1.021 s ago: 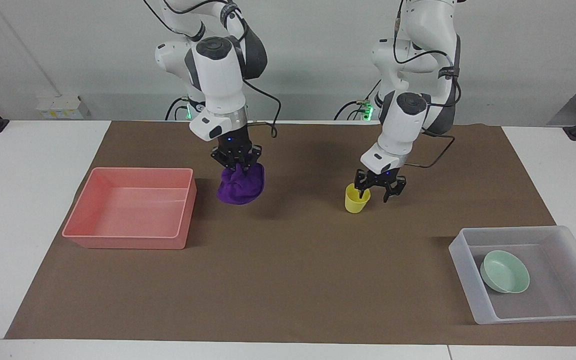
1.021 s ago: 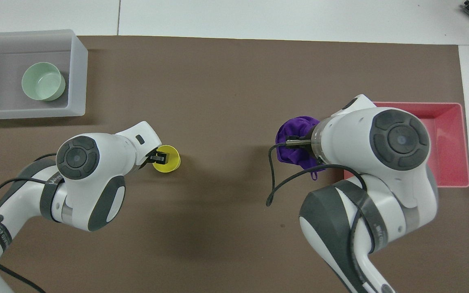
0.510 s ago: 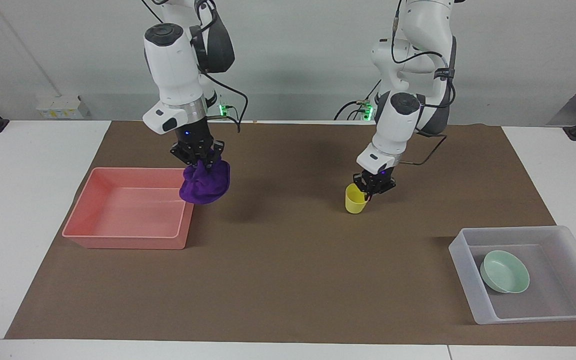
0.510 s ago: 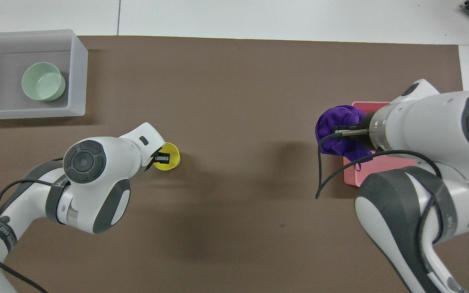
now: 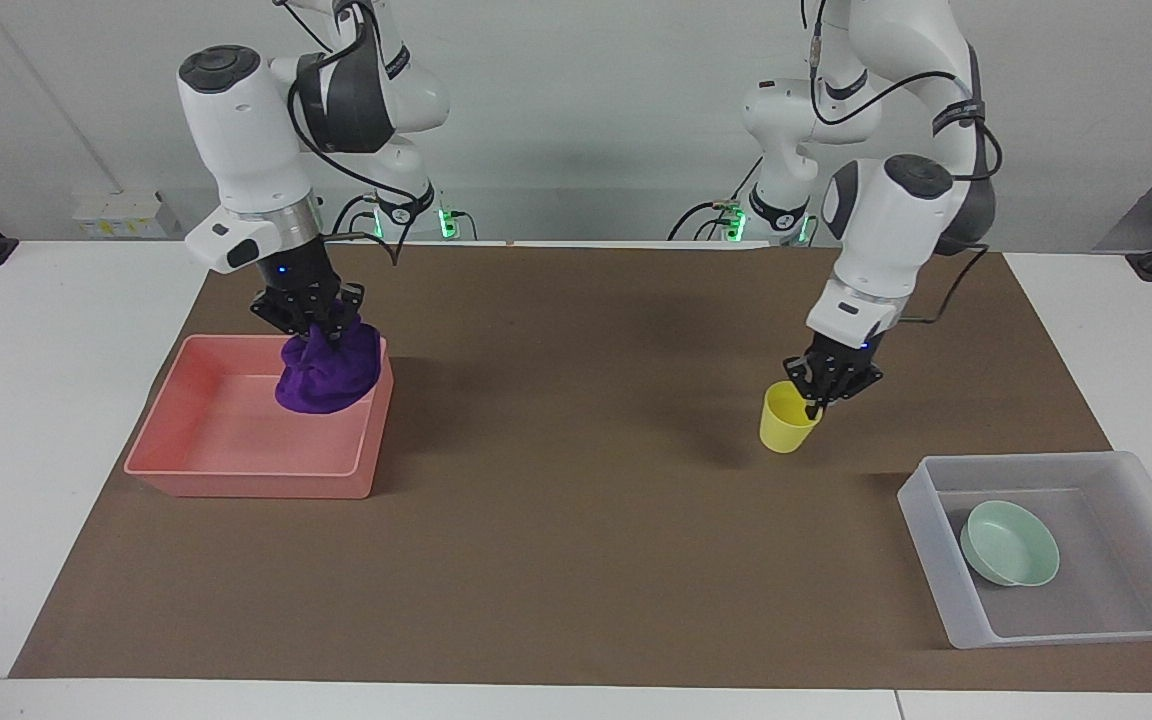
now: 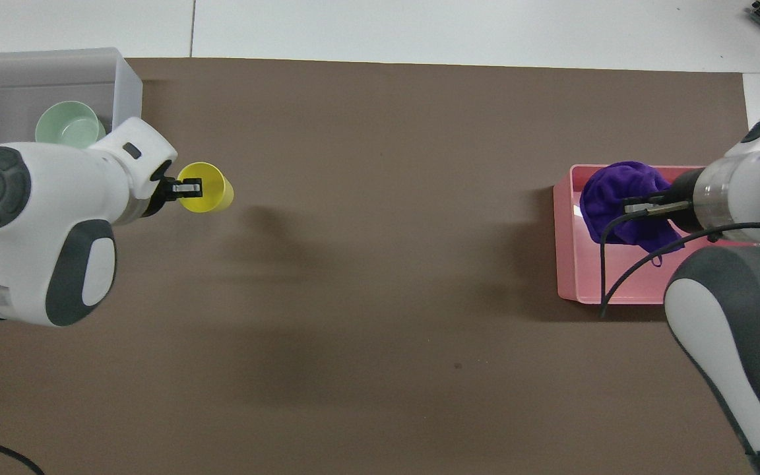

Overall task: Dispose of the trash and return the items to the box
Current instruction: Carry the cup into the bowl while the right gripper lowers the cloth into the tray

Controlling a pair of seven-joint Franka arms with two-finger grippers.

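Observation:
My right gripper (image 5: 308, 318) is shut on the purple cloth (image 5: 329, 372), which hangs in a bunch over the pink bin (image 5: 246, 486), at the bin's end toward the table's middle. The cloth (image 6: 617, 198) and right gripper (image 6: 644, 208) also show in the overhead view. My left gripper (image 5: 821, 395) is shut on the rim of the yellow cup (image 5: 786, 425) and holds it, slightly tilted, above the brown mat near the translucent tray (image 5: 936, 560). The cup (image 6: 205, 188) and left gripper (image 6: 182, 188) show from above. The mint-green bowl (image 5: 1011, 543) lies in the tray.
The pink bin (image 6: 571, 264) stands at the right arm's end of the brown mat (image 5: 576, 560). The tray (image 6: 126, 86), with the bowl (image 6: 66, 122) in it, stands at the left arm's end, farther from the robots.
My right gripper carried the cloth from over the mat to over the pink bin. My left gripper shut on the cup's rim, lifted it and moved it toward the tray.

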